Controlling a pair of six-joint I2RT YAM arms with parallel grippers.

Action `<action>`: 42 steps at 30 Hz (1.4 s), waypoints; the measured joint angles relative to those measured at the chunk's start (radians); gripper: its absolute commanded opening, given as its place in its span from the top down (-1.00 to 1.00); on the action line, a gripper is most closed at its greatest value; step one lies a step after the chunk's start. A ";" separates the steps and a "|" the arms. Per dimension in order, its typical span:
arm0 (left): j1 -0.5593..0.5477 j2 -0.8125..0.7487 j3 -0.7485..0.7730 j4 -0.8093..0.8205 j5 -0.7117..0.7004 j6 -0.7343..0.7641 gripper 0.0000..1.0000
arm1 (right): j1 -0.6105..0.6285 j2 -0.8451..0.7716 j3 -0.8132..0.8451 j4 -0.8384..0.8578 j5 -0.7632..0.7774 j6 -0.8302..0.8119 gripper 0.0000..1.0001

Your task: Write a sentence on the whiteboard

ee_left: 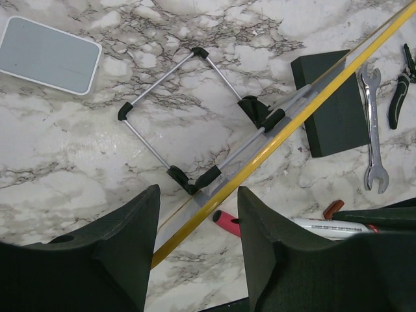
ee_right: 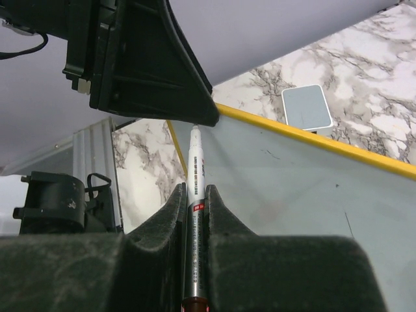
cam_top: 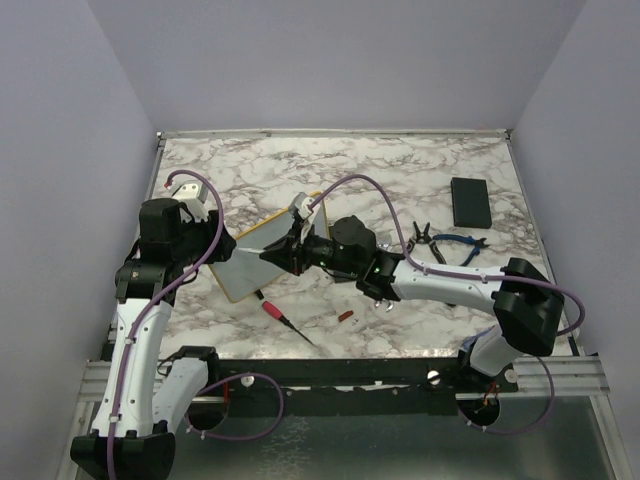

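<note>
The whiteboard [cam_top: 252,268] stands tilted on a wire stand [ee_left: 162,75] left of centre. Its yellow frame [ee_left: 273,140] shows edge-on in the left wrist view, and its pale face [ee_right: 305,195] fills the right wrist view. Of the sentence, I see only a few faint dark marks [ee_right: 270,154] on the face. My right gripper [ee_right: 195,188] is shut on a white marker [ee_right: 195,166], whose tip is at the board's face near the upper frame. My left gripper [ee_left: 198,192] is open, with the frame's edge running between its fingers [ee_right: 149,71].
A red-handled screwdriver [cam_top: 272,309] and a red cap [cam_top: 345,316] lie in front of the board. A black slab [cam_top: 470,201], pliers [cam_top: 458,246] and a wrench [ee_left: 372,130] lie at the right. A small white-rimmed grey pad [ee_left: 49,55] lies behind the board.
</note>
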 measured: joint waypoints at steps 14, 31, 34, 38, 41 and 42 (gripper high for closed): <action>0.000 0.000 0.000 -0.002 -0.003 0.003 -0.04 | 0.032 0.078 0.034 -0.005 -0.038 -0.048 0.99; -0.004 0.000 0.000 -0.003 -0.006 0.009 -0.03 | 0.035 0.122 0.072 0.021 -0.020 -0.057 0.99; -0.007 0.000 0.000 -0.003 -0.006 0.010 -0.03 | 0.035 0.127 0.075 0.025 -0.011 -0.057 0.99; -0.008 0.000 0.000 -0.002 -0.008 0.014 -0.02 | 0.035 0.137 0.075 0.025 -0.007 -0.060 0.99; -0.008 0.000 0.000 -0.002 -0.010 0.017 -0.02 | 0.035 0.140 0.075 0.024 -0.005 -0.060 0.99; -0.008 0.000 0.000 -0.002 -0.010 0.017 -0.02 | 0.035 0.140 0.075 0.025 -0.004 -0.060 0.99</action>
